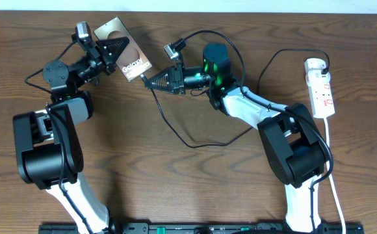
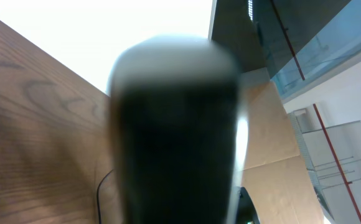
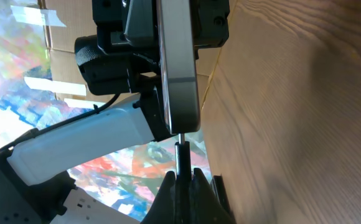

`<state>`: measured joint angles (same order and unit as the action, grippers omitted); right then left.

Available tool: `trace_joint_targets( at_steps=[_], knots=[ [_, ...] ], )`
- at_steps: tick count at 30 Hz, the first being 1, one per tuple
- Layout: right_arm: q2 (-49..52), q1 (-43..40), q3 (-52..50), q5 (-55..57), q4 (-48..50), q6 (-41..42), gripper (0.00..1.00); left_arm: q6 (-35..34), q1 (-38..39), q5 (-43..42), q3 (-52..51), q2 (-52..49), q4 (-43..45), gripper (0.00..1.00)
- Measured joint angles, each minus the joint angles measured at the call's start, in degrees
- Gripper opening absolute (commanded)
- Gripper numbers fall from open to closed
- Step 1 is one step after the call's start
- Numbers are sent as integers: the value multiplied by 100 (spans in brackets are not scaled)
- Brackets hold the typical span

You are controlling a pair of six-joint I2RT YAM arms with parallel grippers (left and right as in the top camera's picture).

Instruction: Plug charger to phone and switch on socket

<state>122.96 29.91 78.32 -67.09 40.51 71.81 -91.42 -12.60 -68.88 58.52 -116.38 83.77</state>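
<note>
- Your left claw [image 1: 115,47] is clamped on the phone [image 1: 135,64].
- Your right claw [image 1: 147,80] pinches the charger [image 3: 179,152] by its plug tip, which meets the phone's end.

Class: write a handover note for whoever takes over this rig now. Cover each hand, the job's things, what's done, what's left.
Left hand: shut on the phone, held at the left side of the table.
Right hand: shut on the charger's plug tip, which meets the phone's lower edge; full seating cannot be told.
Charger cable loops over the table to its adapter at the far end of the socket, on the right.
Done: plug brought to the port.
Left: confirm seating, then switch on the socket; switch state unreadable.
</note>
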Motion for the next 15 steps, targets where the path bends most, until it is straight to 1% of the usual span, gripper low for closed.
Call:
trace_joint_targets(
  at_steps=[15],
  knots=[
    [0, 0, 0, -9, 2, 0, 1, 15, 0, -20, 0, 0, -122, 7]
  ],
)
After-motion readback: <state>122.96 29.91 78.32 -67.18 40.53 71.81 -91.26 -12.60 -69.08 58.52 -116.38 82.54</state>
